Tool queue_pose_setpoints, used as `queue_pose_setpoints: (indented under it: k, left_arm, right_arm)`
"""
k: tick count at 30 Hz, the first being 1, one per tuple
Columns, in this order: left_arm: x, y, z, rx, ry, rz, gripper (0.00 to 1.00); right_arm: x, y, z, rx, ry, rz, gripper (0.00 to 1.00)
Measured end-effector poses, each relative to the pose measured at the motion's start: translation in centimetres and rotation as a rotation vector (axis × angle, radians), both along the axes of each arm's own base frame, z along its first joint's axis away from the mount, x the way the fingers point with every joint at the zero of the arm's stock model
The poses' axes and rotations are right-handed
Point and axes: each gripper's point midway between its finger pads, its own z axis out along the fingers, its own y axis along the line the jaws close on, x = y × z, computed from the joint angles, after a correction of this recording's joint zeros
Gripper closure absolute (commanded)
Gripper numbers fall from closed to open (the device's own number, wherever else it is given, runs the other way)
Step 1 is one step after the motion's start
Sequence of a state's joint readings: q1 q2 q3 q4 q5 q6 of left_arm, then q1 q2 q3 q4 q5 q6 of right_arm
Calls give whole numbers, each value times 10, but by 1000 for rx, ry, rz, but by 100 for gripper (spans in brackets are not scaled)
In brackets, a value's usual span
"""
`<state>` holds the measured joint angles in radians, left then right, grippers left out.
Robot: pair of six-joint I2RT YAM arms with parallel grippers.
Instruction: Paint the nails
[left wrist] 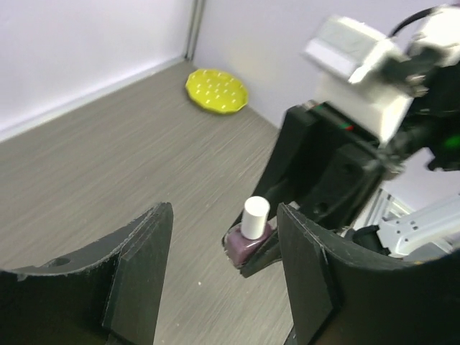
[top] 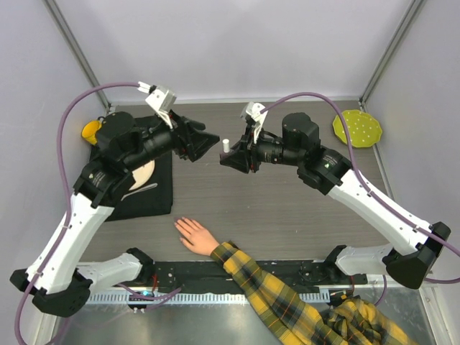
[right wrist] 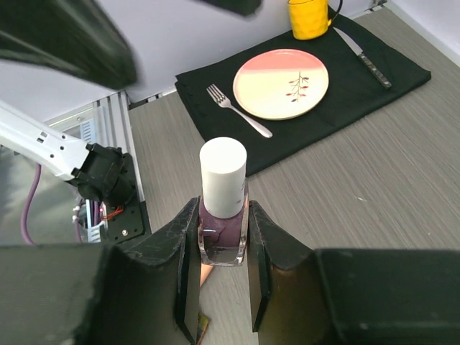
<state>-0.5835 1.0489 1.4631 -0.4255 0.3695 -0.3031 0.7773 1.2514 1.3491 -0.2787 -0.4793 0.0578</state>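
- The right gripper (top: 228, 156) pinches a purple polish bottle (right wrist: 223, 233) with its white cap on, held upright above mid-table.
- The left gripper (top: 208, 142), jaws spread, faces the bottle from just beside it, without touching.
- The nails (top: 180, 223) are on a pale hand (top: 195, 236) lying flat near the near edge, fingers close together, with its plaid sleeve (top: 251, 277) trailing rightward.
- A yellow dish (top: 357, 129) sits by the far right corner.

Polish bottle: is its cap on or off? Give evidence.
On. The white cap sits atop the purple bottle gripped by the right claw; the open left claw is apart.
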Motion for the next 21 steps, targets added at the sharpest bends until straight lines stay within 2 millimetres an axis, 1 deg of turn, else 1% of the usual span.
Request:
queue_pose_setpoints:
  k: [2, 4, 10, 13, 14, 16, 17, 21]
  left_arm:
    - [7, -4, -11, 20, 35, 26, 39]
    - [11, -8, -18, 34, 52, 40, 39]
    - [5, -28, -28, 59, 71, 5, 36]
    - [0, -37, -32, 71, 73, -24, 45]
    - [-1, -39, -33, 77, 69, -26, 51]
    - [0, -42, -35, 92, 63, -22, 58]
    - [0, -44, -37, 102, 62, -20, 66]
    - [3, -51, -48, 156, 65, -18, 77]
  right_arm:
    - [2, -1, 1, 0, -4, -9, 99]
    - [3, -1, 1, -2, -6, -17, 99]
    - [6, -2, 1, -4, -10, -33, 99]
    - [6, -2, 1, -3, -11, -37, 99]
    - [6, -3, 0, -7, -9, -39, 99]
    - [7, -4, -1, -13, -5, -42, 99]
    - [7, -4, -2, -16, -2, -44, 99]
    - [6, -4, -4, -22, 4, -43, 99]
